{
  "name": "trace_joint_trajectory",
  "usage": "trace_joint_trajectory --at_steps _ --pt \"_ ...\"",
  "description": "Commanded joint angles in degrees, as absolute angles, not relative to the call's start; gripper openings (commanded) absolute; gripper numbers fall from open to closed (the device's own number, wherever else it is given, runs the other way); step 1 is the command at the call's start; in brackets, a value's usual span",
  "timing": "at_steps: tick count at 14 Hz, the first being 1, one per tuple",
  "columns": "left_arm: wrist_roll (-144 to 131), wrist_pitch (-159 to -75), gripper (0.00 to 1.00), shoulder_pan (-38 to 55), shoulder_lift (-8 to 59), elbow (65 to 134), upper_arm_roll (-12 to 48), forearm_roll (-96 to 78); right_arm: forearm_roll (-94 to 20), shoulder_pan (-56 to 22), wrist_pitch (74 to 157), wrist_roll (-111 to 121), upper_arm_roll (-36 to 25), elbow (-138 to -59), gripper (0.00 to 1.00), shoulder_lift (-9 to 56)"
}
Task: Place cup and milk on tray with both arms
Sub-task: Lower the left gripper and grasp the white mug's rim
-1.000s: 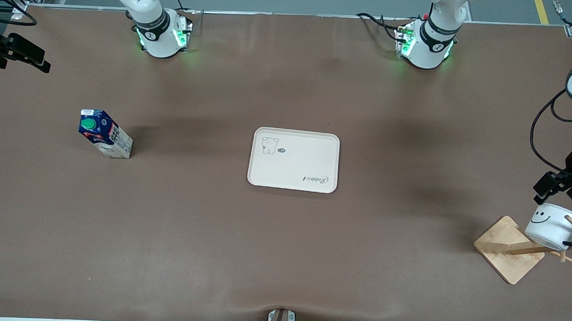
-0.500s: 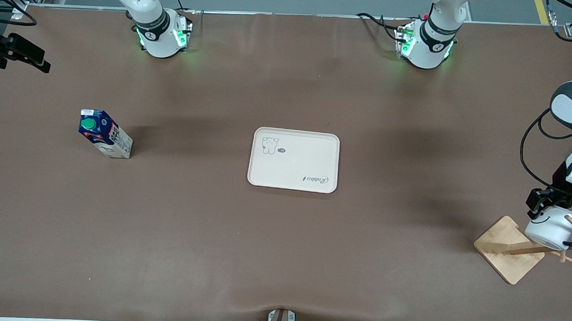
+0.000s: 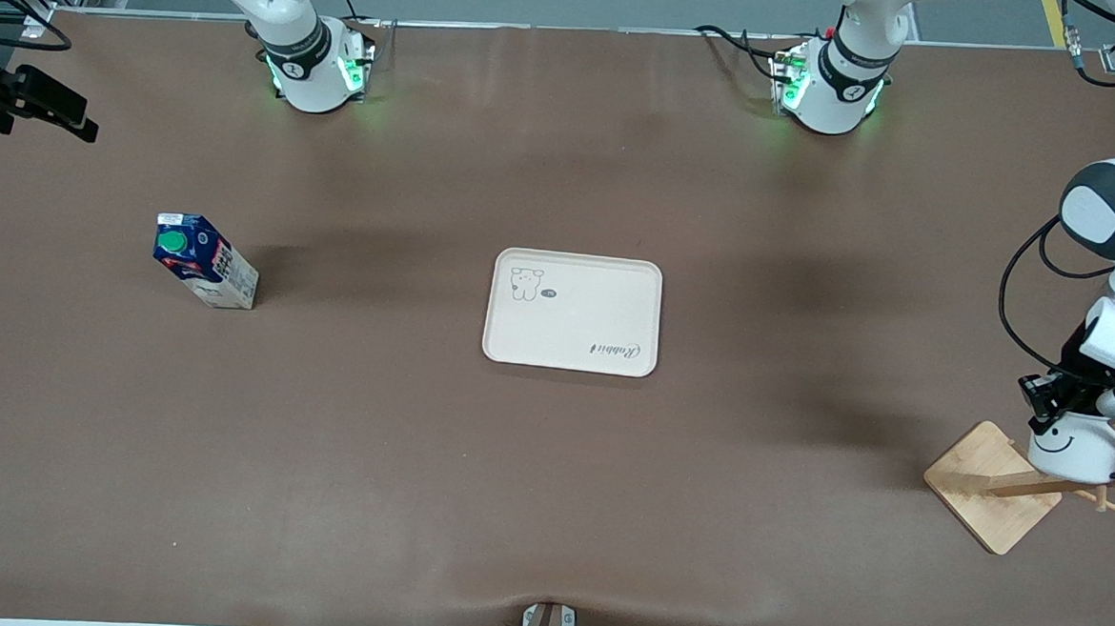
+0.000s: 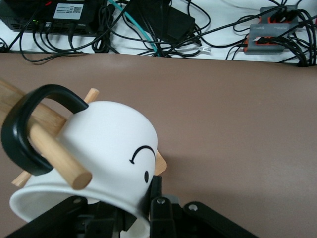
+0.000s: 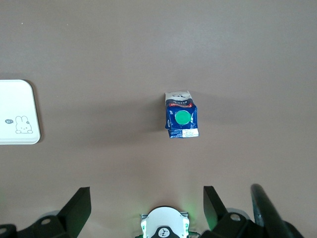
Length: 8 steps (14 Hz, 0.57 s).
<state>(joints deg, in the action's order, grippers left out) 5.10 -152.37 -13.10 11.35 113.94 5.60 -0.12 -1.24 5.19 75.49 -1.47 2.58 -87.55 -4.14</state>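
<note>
I see a brown tabletop (image 3: pixel 547 503) with a soft matte covering, slightly puckered at the edge nearest the front camera, where a small clamp (image 3: pixel 546 625) holds it. Past that edge lie tangled cables (image 4: pixel 163 29) and black boxes on a white floor; grey floor runs along the robots' end.

The tray (image 3: pixel 573 311) lies flat at the middle of the tabletop with nothing on it. The milk (image 3: pixel 204 260) stands upright toward the right arm's end, well apart from the tray.

The cup (image 3: pixel 1073 445) hangs sideways on a wooden peg (image 4: pixel 59 156) of the rack (image 3: pixel 992 486) toward the left arm's end, the peg passing through its black handle (image 4: pixel 29 124).

My left gripper (image 3: pixel 1063 402) is at the cup, its fingers (image 4: pixel 157 210) set either side of the rim, one inside and one outside; they have just closed on it.

My right gripper (image 5: pixel 147 206) waits high over the milk, fingers (image 5: pixel 79 203) spread wide and holding nothing.
</note>
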Motion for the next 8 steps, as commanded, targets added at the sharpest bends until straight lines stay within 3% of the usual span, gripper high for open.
trace_joint_trajectory --at_steps 1,8 --pt "6.77 -152.23 0.0 -13.62 11.78 113.12 7.46 -1.23 -2.2 6.5 75.41 -1.85 2.9 -88.42 1.0 -5.01" --pt "10.11 -142.84 0.0 -13.62 5.73 112.5 11.24 -0.53 -2.2 6.85 75.41 -1.85 2.99 -88.42 1.0 -4.92"
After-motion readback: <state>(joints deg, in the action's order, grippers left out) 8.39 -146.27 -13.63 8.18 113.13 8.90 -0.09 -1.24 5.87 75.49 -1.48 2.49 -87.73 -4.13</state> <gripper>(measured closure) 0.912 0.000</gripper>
